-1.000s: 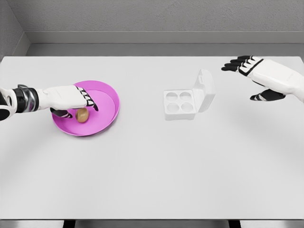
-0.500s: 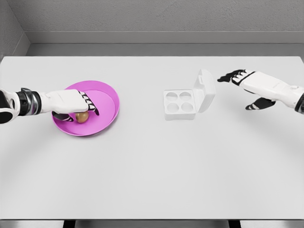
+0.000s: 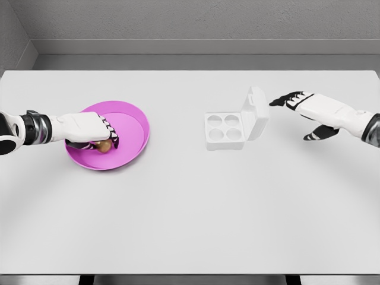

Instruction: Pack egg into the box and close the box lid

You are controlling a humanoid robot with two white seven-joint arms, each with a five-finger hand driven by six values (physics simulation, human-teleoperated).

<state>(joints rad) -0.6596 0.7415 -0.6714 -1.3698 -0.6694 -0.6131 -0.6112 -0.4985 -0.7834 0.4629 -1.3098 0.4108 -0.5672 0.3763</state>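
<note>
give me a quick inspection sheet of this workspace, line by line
surface: white table, flat, bare apart from the items below
job's things: brown egg in the pink bowl, mostly covered by the left hand; white box right of centre, four cups all empty, lid open and standing up on its right side
clutter: nothing seen
hands: left hand in the bowl, fingers curled over the egg; right hand in the air right of the lid, fingers spread, not touching it
cables: nothing seen
surroundings: grey wall behind the table, dark gap below the front edge
</note>
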